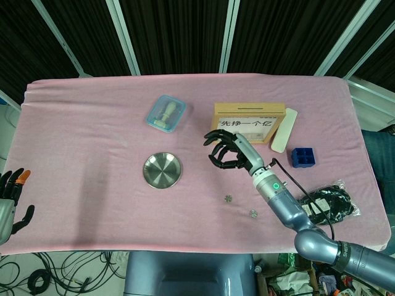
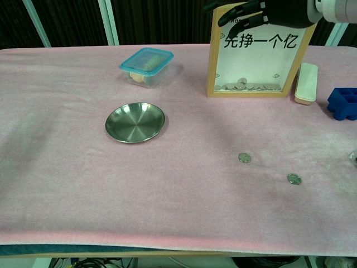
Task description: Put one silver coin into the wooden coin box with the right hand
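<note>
The right hand (image 1: pixel 227 150) hung above the pink tablecloth (image 1: pixel 92 123), just in front of the wooden coin box (image 1: pixel 249 122), at about six o'clock from the box in the head view. Its fingers (image 1: pixel 216 137) were curled inward with the tips drawn toward each other. Whether a coin sat between them could not be told from either view; in the chest view the hand (image 2: pixel 262 12) showed only partly at the top edge, in front of the box's upper rim.

Two silver coins lay flat on the cloth, apart from the hand. The nearer silver coin (image 1: pixel 229 198) lay at roughly six o'clock from the hand, well apart from it; the second coin (image 1: pixel 252 213) lay at about four o'clock from the first, beside the forearm. In the chest view they appeared as (image 2: pixel 244 158) and (image 2: pixel 294 179). More coins rested in the bottom of the box behind its clear front (image 2: pixel 248 86).

The left hand (image 1: pixel 12 200) hung above the table's near left edge, fingers spread, holding nothing.

A steel dish (image 1: pixel 163 170) sat at nine o'clock from the right hand.
</note>
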{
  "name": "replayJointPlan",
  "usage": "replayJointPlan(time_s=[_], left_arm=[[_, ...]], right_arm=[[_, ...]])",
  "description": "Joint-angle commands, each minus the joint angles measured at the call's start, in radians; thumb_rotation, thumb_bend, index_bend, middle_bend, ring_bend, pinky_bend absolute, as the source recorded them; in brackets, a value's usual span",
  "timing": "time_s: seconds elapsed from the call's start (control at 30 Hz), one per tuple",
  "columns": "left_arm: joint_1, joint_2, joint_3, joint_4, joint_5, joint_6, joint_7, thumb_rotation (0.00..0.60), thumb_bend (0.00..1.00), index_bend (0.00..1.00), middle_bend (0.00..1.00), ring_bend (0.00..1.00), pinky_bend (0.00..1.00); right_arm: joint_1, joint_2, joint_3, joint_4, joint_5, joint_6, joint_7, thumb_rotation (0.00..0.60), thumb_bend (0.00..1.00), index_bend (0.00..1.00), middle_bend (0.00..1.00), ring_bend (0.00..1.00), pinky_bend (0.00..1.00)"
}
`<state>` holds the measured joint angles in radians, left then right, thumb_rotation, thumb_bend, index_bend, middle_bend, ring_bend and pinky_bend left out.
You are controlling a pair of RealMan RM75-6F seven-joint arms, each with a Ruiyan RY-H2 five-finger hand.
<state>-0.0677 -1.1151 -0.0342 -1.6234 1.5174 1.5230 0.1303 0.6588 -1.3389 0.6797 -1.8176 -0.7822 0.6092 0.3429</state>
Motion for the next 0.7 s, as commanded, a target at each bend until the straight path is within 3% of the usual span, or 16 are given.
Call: replayJointPlan(time_s=[0.03, 0.23, 0.7], left_arm=[[0.000, 0.000, 0.000, 0.000, -0.001, -0.001, -0.001, 0.600, 0.40, 0.06, 0.04, 0.00, 0.00], [0.002, 0.000, 0.001, -0.002, 0.001, 0.002, 0.001, 0.600, 0.40, 0.06, 0.04, 0.00, 0.00], [0.004, -0.004, 0.004, -0.007, 0.013, 0.010, 0.008, 0.600, 0.40, 0.06, 0.04, 0.00, 0.00]], right_arm=[[0.036, 0.030, 0.012, 0.021, 0.051, -0.002, 0.016, 0.600, 0.30, 0.32, 0.33, 0.45, 0.51], [0.051, 0.065, 0.001, 0.008, 0.086, -0.014, 0.044, 0.600, 0.30, 0.32, 0.33, 0.45, 0.51], [0.063, 0.070, -0.117, -0.031, 0.052, 0.080, -0.006, 0.600, 0.30, 0.32, 0.33, 0.45, 0.51]])
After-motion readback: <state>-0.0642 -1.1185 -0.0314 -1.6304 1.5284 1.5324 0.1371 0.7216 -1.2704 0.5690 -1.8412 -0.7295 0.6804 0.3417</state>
